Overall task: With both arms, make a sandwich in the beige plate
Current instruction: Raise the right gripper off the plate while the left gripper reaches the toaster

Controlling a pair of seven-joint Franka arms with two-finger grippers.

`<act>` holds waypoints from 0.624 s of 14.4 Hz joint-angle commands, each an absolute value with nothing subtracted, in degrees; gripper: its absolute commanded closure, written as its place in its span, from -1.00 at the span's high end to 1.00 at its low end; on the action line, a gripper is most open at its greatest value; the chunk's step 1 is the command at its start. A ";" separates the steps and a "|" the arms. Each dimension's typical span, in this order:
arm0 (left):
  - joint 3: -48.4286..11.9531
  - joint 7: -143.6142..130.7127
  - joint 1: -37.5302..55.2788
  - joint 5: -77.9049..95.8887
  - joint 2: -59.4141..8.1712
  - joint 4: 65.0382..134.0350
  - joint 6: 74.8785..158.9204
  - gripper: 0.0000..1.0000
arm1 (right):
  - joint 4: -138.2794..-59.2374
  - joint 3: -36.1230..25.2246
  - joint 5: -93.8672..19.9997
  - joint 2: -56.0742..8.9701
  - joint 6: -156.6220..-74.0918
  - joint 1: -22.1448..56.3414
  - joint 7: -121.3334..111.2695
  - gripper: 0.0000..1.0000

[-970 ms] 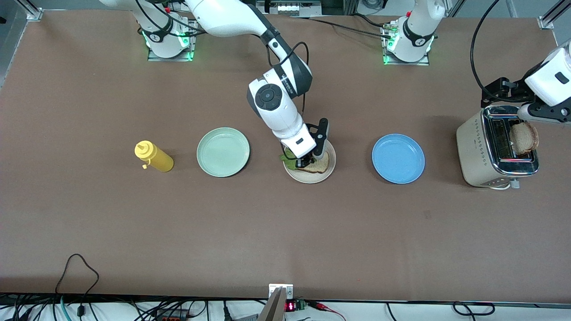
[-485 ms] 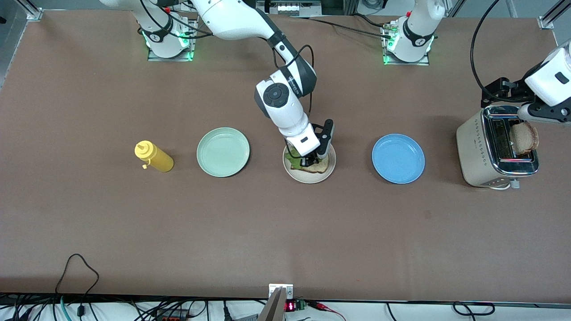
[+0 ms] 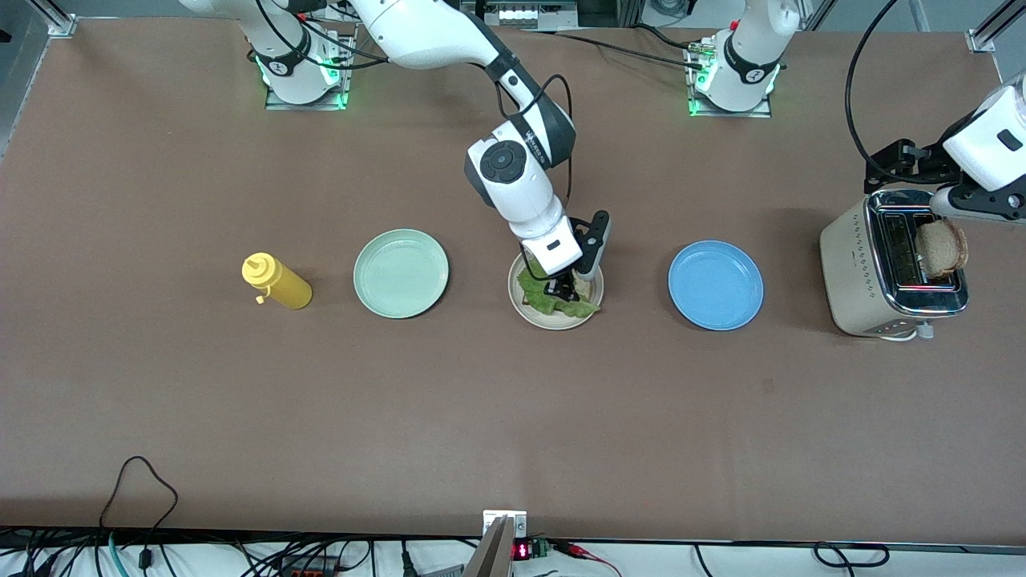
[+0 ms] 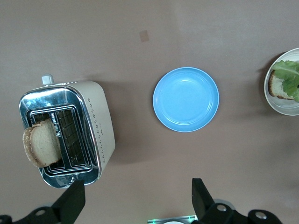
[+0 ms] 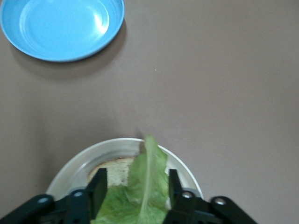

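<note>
The beige plate (image 3: pixel 535 322) sits mid-table and holds one toast slice (image 5: pixel 114 172) with a green lettuce leaf (image 3: pixel 557 298) lying over it. My right gripper (image 3: pixel 564 287) hangs just above the plate, open, a finger on each side of the leaf (image 5: pixel 147 182), apart from it on at least one side. A second toast slice (image 3: pixel 942 247) stands in the toaster (image 3: pixel 858 272) at the left arm's end. My left gripper (image 3: pixel 974 210) waits above the toaster, open and empty (image 4: pixel 135 205). The left wrist view also shows the toast (image 4: pixel 41 144) and the beige plate (image 4: pixel 285 106).
A blue plate (image 3: pixel 716 285) lies between the beige plate and the toaster. A mint-green plate (image 3: pixel 401 272) and a yellow squeeze bottle (image 3: pixel 276 282) lie toward the right arm's end. Cables run along the table edge nearest the front camera.
My right gripper has moved across the beige plate toward the left arm's end, and the lettuce now lies spread over the toast. The left arm has not moved.
</note>
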State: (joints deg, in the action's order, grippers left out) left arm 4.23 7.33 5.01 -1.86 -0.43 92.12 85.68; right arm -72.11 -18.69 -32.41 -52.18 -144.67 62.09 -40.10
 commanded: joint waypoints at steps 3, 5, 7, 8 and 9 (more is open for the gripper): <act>4.39 7.21 4.57 -1.32 -1.14 90.97 84.20 1.00 | -72.68 -22.75 -32.69 -45.02 -135.10 62.31 -34.46 1.00; 4.39 7.03 4.57 -1.32 -1.23 90.79 83.50 1.00 | -72.51 -26.69 -32.61 -42.55 -127.48 61.62 -33.49 1.00; 4.39 5.81 4.75 -1.32 -1.32 90.79 82.80 1.00 | -72.42 -31.53 -32.87 -40.70 -122.19 61.61 -33.49 1.00; 4.39 4.50 4.83 -1.23 -1.41 90.70 82.10 1.00 | -72.42 -33.29 -32.70 -40.00 -120.17 61.35 -33.49 1.00; 4.31 3.35 4.75 -1.23 -1.84 90.70 81.92 1.00 | -72.42 -35.31 -32.61 -39.47 -118.06 61.43 -33.49 1.00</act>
State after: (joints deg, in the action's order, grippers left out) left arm 4.30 5.59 4.75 -1.86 -0.68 92.12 83.56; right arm -71.35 -32.48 -32.40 -41.38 -121.76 61.18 -34.20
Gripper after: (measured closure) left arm 0.000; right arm 0.000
